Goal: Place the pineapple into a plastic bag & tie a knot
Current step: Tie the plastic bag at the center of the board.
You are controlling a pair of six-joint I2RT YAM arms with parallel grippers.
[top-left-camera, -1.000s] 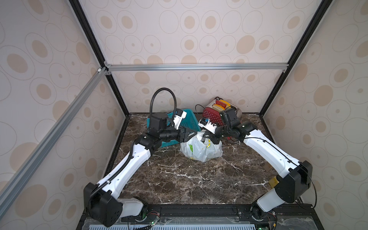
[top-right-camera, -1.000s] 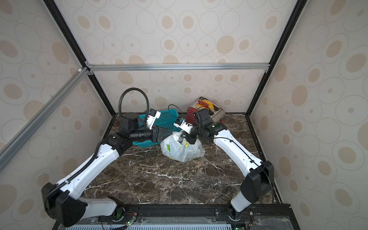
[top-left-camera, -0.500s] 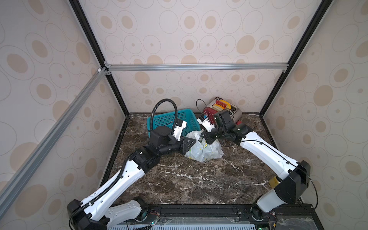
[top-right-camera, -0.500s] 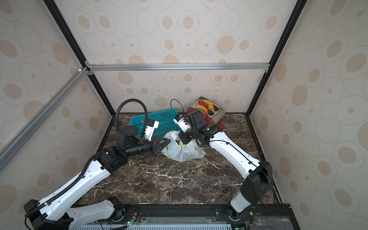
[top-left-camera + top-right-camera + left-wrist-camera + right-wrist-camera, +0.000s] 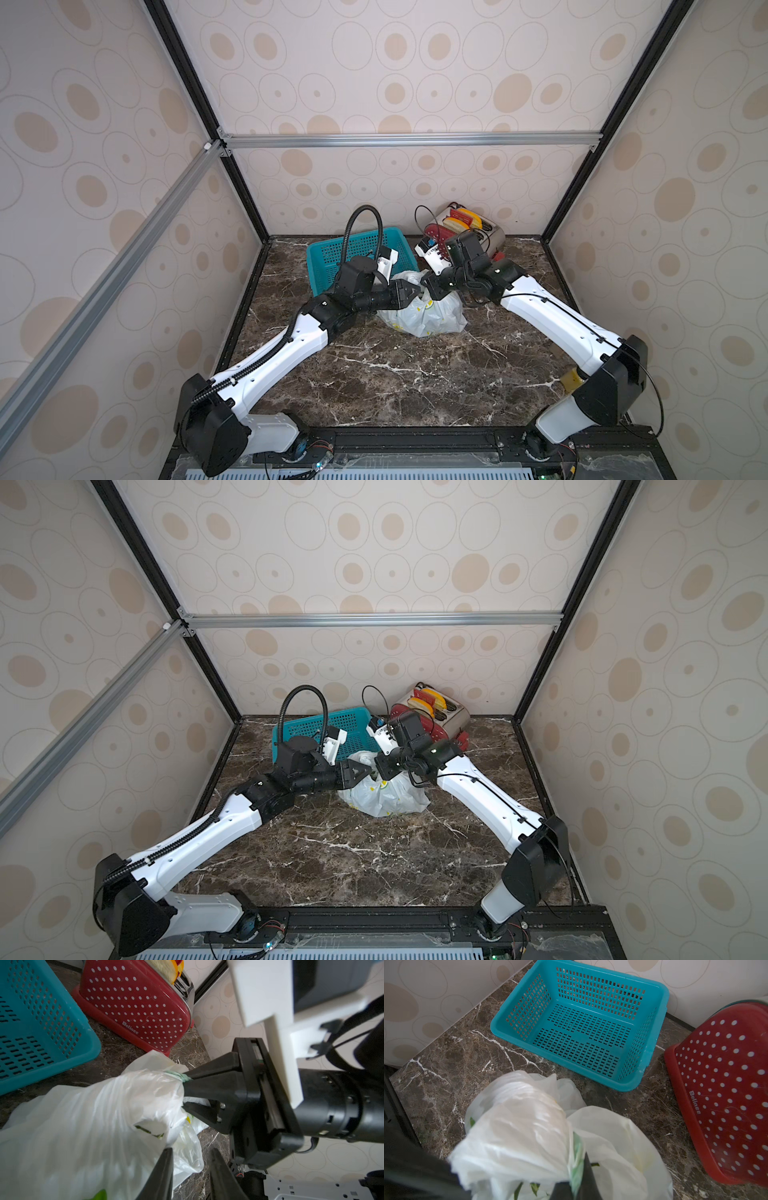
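Observation:
The plastic bag [image 5: 424, 318] [image 5: 386, 798] sits bulging on the marble floor between both arms. My right gripper [image 5: 424, 290] [image 5: 380, 771] is shut on a twisted, green-tinted strip of the bag's top, seen clamped in the left wrist view [image 5: 185, 1081] and the right wrist view [image 5: 578, 1169]. My left gripper [image 5: 412, 293] [image 5: 365, 771] faces it across the bag's top. Its jaws [image 5: 191, 1150] stand apart, loose bag film [image 5: 93, 1115] lies against one finger, and nothing is clamped. The pineapple is hidden; green bits show through the film [image 5: 519, 1126]. The knot is out of view.
A teal mesh basket [image 5: 357, 253] [image 5: 581, 1028] stands behind the bag against the back wall. A red dotted toaster [image 5: 434, 235] [image 5: 135, 1005] [image 5: 726, 1095] with bread slices stands beside it at the back right. Marble floor [image 5: 395, 374] spreads in front.
My left arm has dropped lower and brought its gripper across to the bag's top, jaws narrower than a second ago. The right gripper stayed shut on the bag and shifted slightly left.

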